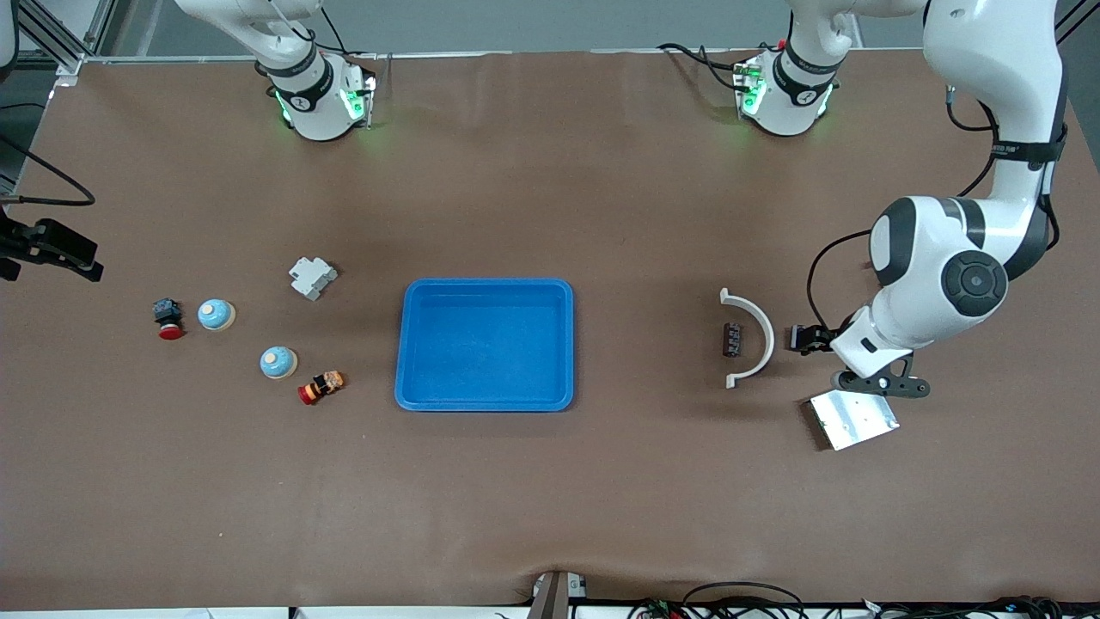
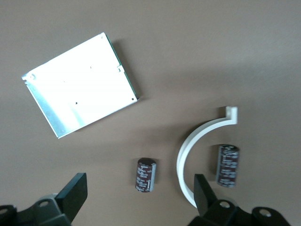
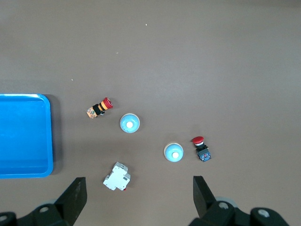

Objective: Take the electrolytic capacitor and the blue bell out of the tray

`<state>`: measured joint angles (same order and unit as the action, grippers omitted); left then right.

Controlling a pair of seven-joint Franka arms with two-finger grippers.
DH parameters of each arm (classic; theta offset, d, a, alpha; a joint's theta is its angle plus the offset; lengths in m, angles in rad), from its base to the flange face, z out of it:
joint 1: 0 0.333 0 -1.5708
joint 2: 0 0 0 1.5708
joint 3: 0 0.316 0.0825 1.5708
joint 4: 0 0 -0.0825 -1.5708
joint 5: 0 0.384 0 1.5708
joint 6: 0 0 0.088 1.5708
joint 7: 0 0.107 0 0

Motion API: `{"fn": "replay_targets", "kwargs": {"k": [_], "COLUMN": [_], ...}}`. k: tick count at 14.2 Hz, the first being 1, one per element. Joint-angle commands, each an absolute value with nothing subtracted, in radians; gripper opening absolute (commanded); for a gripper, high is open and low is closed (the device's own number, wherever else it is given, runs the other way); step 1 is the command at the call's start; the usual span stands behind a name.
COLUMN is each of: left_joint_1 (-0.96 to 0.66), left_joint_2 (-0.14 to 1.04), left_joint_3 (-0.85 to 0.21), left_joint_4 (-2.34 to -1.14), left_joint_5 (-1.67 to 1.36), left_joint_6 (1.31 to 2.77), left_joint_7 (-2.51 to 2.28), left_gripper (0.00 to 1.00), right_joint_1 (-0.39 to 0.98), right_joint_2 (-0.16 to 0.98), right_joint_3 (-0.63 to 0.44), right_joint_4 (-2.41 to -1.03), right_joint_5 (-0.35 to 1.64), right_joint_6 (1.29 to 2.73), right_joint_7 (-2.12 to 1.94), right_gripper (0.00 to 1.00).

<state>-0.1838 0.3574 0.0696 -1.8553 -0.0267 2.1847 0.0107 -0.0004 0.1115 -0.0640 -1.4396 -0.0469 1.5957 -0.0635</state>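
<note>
Tray [image 1: 485, 344] sits mid-table. Left gripper [image 2: 138, 197] hangs fingers wide, holding nothing, over one electrolytic capacitor [image 2: 146, 174]; a second capacitor [image 2: 227, 165] lies inside the white curved bracket [image 2: 195, 146]. Right gripper [image 3: 138, 197] hangs wide apart and unladen above two blue bells [image 3: 130, 123].

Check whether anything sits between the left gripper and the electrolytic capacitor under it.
Nothing visible does. The left gripper hangs open over the electrolytic capacitor on the table; the white curved bracket lies beside it, apart. The right gripper waits open.
</note>
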Motion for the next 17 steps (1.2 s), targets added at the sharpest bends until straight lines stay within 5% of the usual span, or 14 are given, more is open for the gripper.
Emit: {"fn": "replay_targets", "kwargs": {"k": [1, 17], "left_joint_1": [-0.181, -0.173], "left_joint_2": [0.293, 0.031], "left_joint_3": [0.061, 0.017], "left_joint_4": [-1.839, -1.801], "left_joint_5": [-0.043, 0.024], "left_joint_6": [2.129, 1.876], "left_joint_7": [-0.014, -0.235], "left_gripper": [1.0, 1.0], "right_joint_1": [-0.014, -0.014], "right_joint_2": [0.107, 0.104], "right_joint_3": [-0.061, -0.06], "right_joint_4": [-1.433, -1.434], "right_joint_5": [-0.057, -0.057], "right_joint_6": [1.591, 1.582], "right_joint_7": [-0.063, -0.063], "right_gripper": [1.0, 1.0]}}
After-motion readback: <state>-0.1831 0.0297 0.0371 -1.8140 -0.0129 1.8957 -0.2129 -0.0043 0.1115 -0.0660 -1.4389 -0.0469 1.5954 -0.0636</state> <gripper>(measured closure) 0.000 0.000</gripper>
